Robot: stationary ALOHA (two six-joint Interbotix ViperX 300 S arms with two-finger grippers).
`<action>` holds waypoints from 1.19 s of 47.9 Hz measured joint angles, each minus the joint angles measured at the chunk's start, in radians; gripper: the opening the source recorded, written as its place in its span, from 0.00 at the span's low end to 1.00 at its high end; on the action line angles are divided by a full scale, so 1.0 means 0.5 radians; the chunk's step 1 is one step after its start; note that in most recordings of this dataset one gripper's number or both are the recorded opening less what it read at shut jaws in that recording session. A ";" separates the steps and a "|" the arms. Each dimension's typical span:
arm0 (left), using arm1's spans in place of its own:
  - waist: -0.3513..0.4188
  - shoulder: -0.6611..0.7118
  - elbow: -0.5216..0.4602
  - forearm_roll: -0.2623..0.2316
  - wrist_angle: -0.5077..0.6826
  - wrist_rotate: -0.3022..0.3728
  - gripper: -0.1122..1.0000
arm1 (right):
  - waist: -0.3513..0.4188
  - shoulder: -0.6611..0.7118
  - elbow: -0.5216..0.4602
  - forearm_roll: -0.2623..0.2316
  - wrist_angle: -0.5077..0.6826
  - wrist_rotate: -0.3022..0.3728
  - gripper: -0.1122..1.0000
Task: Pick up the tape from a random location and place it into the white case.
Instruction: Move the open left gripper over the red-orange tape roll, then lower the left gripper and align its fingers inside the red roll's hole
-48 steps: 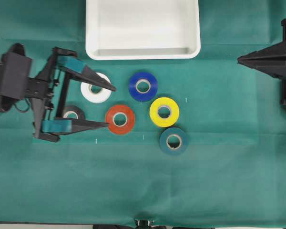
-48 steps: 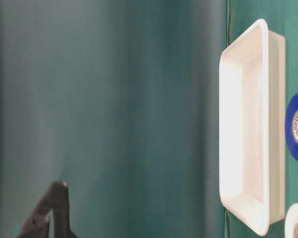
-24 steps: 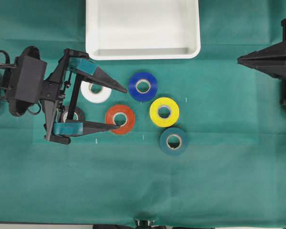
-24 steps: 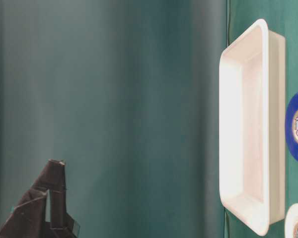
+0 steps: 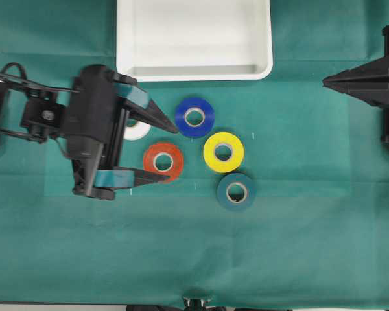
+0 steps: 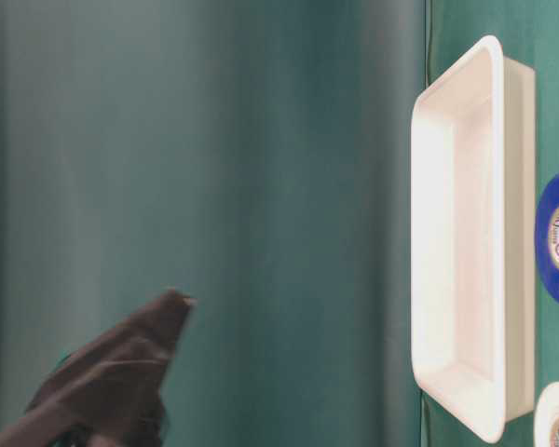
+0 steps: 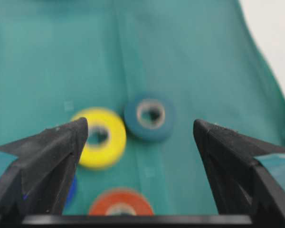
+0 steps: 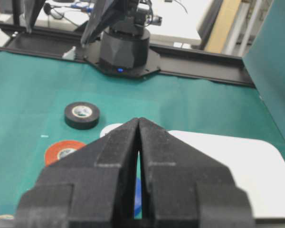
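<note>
The orange-red tape [image 5: 163,162] lies flat on the green cloth, left of centre. My left gripper [image 5: 171,153] is open above it, one finger on each side of the roll. In the left wrist view the tape [image 7: 121,208] shows at the bottom edge between the wide-open fingers of the left gripper [image 7: 138,124], blurred. The white case [image 5: 194,72] sits at the back centre and holds nothing. My right gripper [image 5: 327,80] is shut and hangs at the far right, away from the rolls. From the right wrist the gripper [image 8: 139,121] is shut, with the tape [image 8: 61,151] and the case [image 8: 232,161] beyond it.
A blue roll [image 5: 194,117], a yellow roll [image 5: 223,151] and a teal roll [image 5: 236,191] lie right of the tape. A white roll [image 5: 137,129] is partly under my left gripper. A black roll [image 8: 82,114] shows only from the right wrist.
My left arm has moved right toward the tape, its open fingers now straddling it. The arm now covers the black roll and much of the white roll. The right arm has not moved.
</note>
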 measured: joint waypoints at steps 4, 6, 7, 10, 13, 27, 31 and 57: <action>-0.003 0.067 -0.120 0.000 0.249 -0.061 0.96 | 0.000 0.000 0.000 0.000 0.000 0.000 0.10; 0.000 0.104 -0.178 0.000 0.359 -0.089 0.96 | 0.000 0.000 0.000 0.000 0.003 0.000 0.10; -0.003 0.123 -0.209 -0.003 0.414 -0.098 0.96 | 0.000 0.000 0.000 0.000 0.003 0.000 0.10; -0.009 0.163 -0.279 0.000 0.555 -0.114 0.96 | 0.000 0.000 0.000 0.000 0.003 0.000 0.10; -0.025 0.206 -0.362 0.000 0.687 -0.114 0.96 | 0.000 0.000 0.000 0.000 0.003 0.000 0.10; -0.074 0.334 -0.601 0.003 1.089 -0.117 0.96 | 0.000 0.003 0.000 0.000 0.006 0.000 0.10; -0.074 0.353 -0.632 0.006 1.150 -0.117 0.96 | 0.003 0.000 -0.003 0.000 0.012 0.000 0.10; -0.074 0.362 -0.647 0.009 1.178 -0.120 0.96 | 0.000 0.000 -0.003 0.000 0.040 0.000 0.10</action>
